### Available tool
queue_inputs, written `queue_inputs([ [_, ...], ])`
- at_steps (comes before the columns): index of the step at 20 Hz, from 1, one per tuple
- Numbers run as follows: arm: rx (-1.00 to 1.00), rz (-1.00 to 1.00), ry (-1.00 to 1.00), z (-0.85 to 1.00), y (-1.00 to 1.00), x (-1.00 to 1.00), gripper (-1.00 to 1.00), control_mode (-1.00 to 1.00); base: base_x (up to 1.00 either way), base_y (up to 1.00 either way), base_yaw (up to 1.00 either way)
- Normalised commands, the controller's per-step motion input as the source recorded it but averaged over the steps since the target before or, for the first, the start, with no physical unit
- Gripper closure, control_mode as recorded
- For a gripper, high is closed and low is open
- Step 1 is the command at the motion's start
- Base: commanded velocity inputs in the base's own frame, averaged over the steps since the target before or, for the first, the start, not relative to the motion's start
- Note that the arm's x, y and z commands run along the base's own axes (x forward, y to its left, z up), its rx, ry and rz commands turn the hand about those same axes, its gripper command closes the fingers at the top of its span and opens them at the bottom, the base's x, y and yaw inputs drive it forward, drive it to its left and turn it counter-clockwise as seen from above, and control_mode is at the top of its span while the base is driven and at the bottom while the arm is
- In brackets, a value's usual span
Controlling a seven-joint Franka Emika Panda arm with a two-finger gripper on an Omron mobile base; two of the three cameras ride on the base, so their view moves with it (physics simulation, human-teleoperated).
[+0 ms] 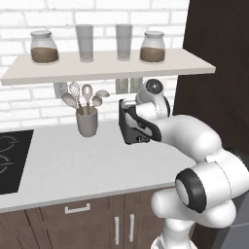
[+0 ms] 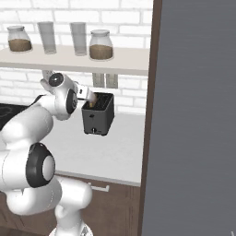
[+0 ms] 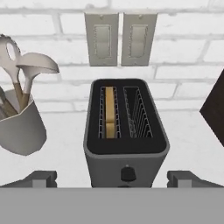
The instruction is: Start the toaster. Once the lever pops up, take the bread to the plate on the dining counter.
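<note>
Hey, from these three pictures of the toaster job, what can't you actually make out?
- Toaster lever: not distinguishable in any view; the arm covers much of the toaster in the left base view.
- Bread: sunk in the left slot in the hand view, just its top edge visible.
- Tool: open; hand view's bottom edge cuts off its fingers.
- Utensil cup: cropped by hand view's left edge.

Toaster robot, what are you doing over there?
The white robot arm is reaching toward the dark grey toaster on the light kitchen counter. A slice of bread sits down in the left slot as the hand view shows it; the other slot is empty. The tool is open, close in front of the toaster and holding nothing. A grey utensil cup stands beside the toaster. The bread has not been taken out yet.
</note>
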Motion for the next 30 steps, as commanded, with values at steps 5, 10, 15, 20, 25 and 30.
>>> queue_inputs([
  [5,-0.01,0.00,0.03,-0.33,0.00,0.15,-1.00,-1.00,0.00,0.00,0.00],
  [10,0.00,0.00,0.03,-0.08,-0.01,0.19,-1.00,-1.00,0.00,0.00,0.00],
  [15,0.00,0.00,0.04,-0.06,-0.08,0.25,-1.00,-1.00,0.00,0.00,0.00],
  [20,0.00,0.00,0.01,-0.05,-0.02,0.22,-1.00,-1.00,0.00,0.00,0.00],
  [25,0.00,0.00,0.00,-0.10,0.00,0.20,-1.00,-1.00,0.00,0.00,0.00],
  [30,-0.03,0.00,0.00,-0.23,0.00,0.22,-1.00,-1.00,0.00,0.00,0.00],
])
